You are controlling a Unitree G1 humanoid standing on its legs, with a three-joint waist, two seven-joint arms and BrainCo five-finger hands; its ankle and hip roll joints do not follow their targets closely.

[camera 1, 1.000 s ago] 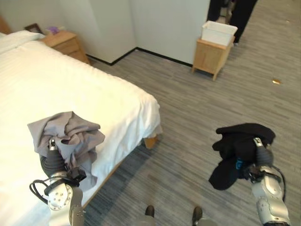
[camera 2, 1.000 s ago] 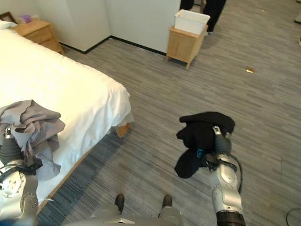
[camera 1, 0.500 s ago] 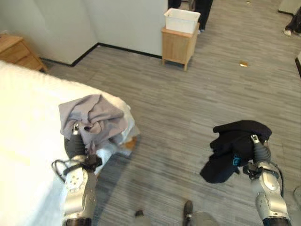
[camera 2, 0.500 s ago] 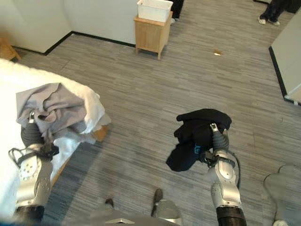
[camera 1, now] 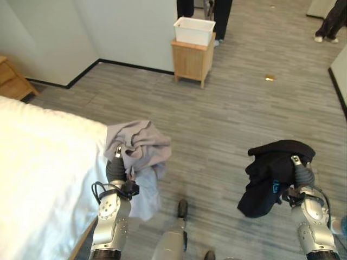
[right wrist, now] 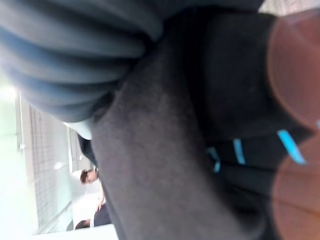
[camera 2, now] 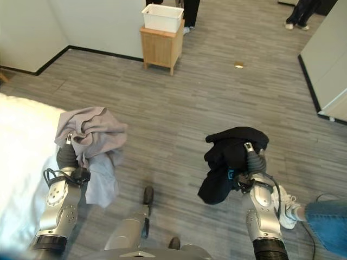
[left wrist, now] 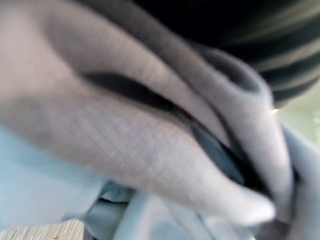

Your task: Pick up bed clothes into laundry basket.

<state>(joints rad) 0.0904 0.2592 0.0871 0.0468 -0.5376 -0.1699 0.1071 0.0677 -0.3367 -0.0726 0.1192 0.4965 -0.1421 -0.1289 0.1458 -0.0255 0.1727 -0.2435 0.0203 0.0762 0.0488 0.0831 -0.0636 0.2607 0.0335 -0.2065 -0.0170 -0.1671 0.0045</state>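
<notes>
A crumpled grey garment hangs off my left hand, held in the air just past the bed's corner. My fingers are buried in the cloth, with one silver digit against it. The left wrist view shows grey folds pressed close to the hand. A black garment with small blue marks hangs from my right hand over the carpet, bunched round the hand; its dark cloth shows in the right wrist view. The white laundry basket stands on a small wooden stand far ahead by the wall.
The white bed is at my left. Grey carpet stretches between me and the stand. A person's jeans leg and white shoe are close by my right arm. Other people's legs stand behind the basket.
The whole view has swung right: the bed slid off to the left and the basket now sits top centre. Both garments stay in my hands. A person's leg has come into view at right.
</notes>
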